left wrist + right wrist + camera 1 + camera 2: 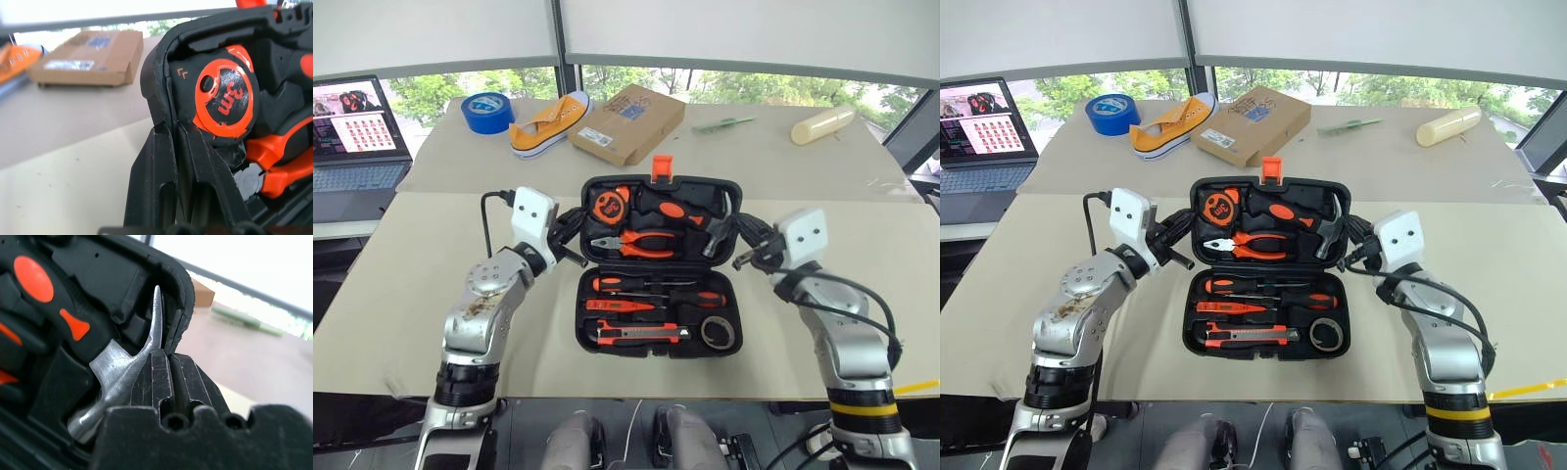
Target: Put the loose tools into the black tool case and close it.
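I see the tool case [660, 264] open in the middle of the frame with the tools inside, so with my left gripper [576, 227] and right gripper [741, 238] both pinched together beside the lid's edges, I should lift both sides evenly.

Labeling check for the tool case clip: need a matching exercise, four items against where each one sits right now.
Items:
1. tape measure
2. small tape roll
3. blue tape roll
4. utility knife

Places:
A. on the table behind the tool case, beside the yellow shoe
B. front half of the case, at the robot's right end
C. back half of the case, at the robot's left end
D. front half of the case, nearest row, left of the small roll

Pairs: 1-C, 2-B, 3-A, 4-D
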Controlling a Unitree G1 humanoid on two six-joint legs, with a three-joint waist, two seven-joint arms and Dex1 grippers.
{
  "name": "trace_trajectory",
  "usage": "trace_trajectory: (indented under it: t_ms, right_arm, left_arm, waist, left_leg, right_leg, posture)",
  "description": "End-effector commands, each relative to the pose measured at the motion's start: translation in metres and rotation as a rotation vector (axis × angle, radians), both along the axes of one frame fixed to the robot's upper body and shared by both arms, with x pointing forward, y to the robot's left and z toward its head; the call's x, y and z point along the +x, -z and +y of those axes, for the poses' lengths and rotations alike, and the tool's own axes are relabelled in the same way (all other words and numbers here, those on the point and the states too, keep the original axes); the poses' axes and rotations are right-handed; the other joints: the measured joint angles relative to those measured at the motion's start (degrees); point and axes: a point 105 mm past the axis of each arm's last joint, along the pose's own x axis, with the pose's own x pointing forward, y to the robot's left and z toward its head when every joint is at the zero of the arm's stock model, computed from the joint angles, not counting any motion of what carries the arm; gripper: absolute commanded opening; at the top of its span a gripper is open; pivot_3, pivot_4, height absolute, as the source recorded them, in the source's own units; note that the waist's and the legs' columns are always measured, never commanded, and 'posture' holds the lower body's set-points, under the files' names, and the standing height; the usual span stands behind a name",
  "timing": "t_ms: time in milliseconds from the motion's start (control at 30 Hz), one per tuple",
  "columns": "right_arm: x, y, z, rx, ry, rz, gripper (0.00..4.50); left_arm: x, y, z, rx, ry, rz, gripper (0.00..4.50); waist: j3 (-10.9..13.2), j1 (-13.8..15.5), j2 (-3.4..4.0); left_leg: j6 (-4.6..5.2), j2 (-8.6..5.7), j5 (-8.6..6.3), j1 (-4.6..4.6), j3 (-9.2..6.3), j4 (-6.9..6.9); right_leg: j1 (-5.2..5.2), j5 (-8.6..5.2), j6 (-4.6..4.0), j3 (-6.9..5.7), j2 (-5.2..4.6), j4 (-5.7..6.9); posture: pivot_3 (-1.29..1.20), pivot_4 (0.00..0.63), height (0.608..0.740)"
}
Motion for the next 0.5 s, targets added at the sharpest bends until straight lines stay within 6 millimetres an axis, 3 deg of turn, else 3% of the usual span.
trace_trajectory:
  t_ms: [33, 167, 267, 333, 367, 500]
  right_arm:
    - [-0.023, -0.026, 0.011, -0.044, -0.088, -0.134, 0.00]
    - [-0.041, -0.019, 0.007, -0.066, -0.103, -0.101, 0.00]
    - [-0.068, -0.018, 0.016, -0.099, -0.187, -0.107, 0.00]
    - [-0.107, -0.006, 0.024, -0.140, -0.291, -0.040, 0.71]
    - [-0.122, -0.001, 0.027, -0.156, -0.328, -0.002, 0.89]
    - [-0.171, 0.028, 0.008, -0.206, -0.316, 0.175, 2.30]
  left_arm:
    - [-0.014, -0.012, 0.000, 0.033, 0.007, -0.086, 0.01]
    - [-0.024, -0.001, 0.016, 0.043, -0.049, -0.047, 0.01]
    - [-0.035, 0.004, 0.029, 0.037, -0.089, -0.011, 0.01]
    - [-0.051, 0.015, 0.045, 0.047, -0.130, 0.042, 0.74]
    - [-0.059, 0.019, 0.051, 0.046, -0.147, 0.068, 0.89]
    - [-0.101, 0.048, 0.087, 0.108, -0.231, 0.210, 2.48]
  waist:
    - [0.0, 0.0, 0.00]
    - [0.0, -0.1, 0.01]
    - [0.0, -0.1, 0.02]
    - [0.0, -0.1, 0.06]
    - [-0.1, -0.2, 0.15]
    - [-0.1, -0.4, 0.08]
  left_leg:
    - [0.00, 0.00, 0.00, 0.02, 0.00, 0.00]
    - [-0.01, 0.05, -0.01, 0.24, 0.01, -0.04]
    - [-0.01, 0.09, -0.01, 0.47, -0.01, -0.06]
    - [-0.06, 0.14, -0.07, 0.90, -0.05, -0.22]
    - [-0.08, 0.16, -0.11, 0.95, -0.05, -0.29]
    - [-0.30, 0.33, -0.21, 1.83, 0.01, -0.85]
  right_leg:
    - [0.01, 0.00, 0.00, 0.03, 0.00, 0.01]
    - [0.20, -0.01, 0.00, 0.11, 0.02, 0.00]
    - [0.50, -0.02, 0.00, 0.11, 0.03, -0.04]
    - [0.91, -0.08, -0.02, 0.17, 0.03, -0.15]
    - [0.93, -0.13, -0.02, 0.28, 0.00, -0.17]
    - [1.42, -0.64, 0.52, 0.97, -0.04, -0.24]
  posture:
    - [0.00, 0.150, 0.731]
    - [0.00, 0.150, 0.731]
    - [0.00, 0.150, 0.731]
    - [0.00, 0.150, 0.731]
    - [0.00, 0.150, 0.731]
    - [0.00, 0.150, 0.731]
